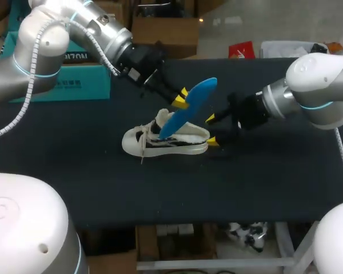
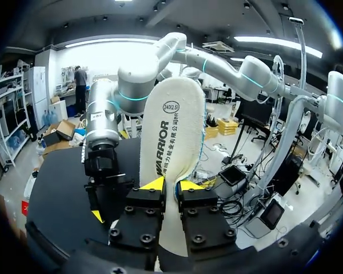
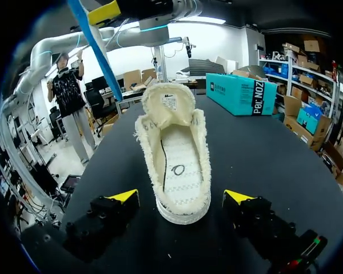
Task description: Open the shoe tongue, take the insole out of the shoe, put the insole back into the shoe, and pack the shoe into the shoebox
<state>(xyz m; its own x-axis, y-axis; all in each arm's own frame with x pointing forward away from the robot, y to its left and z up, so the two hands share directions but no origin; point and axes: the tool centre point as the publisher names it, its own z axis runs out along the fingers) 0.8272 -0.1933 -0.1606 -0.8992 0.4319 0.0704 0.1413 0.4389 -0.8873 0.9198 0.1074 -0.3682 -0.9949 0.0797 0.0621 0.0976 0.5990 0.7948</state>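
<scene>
Now, over the black table [image 1: 263,177], left gripper [image 1: 182,98] pinches the insole [image 1: 197,96] in the air, clear of the shoe [image 1: 138,141]; right gripper [image 1: 211,130] spread at its heel; shoebox [image 1: 74,84] at ten o'clock.

Robotics lab; cabled industrial left arm [image 1: 48,48] and right arm [image 1: 317,91] flank one black-topped test table [image 1: 177,188].

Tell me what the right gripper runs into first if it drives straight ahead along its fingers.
The shoe. Its heel end sits dead ahead of the open right gripper, centred in the gap, so it would likely slide in between the tips rather than strike one. Depth is hard to judge.
</scene>
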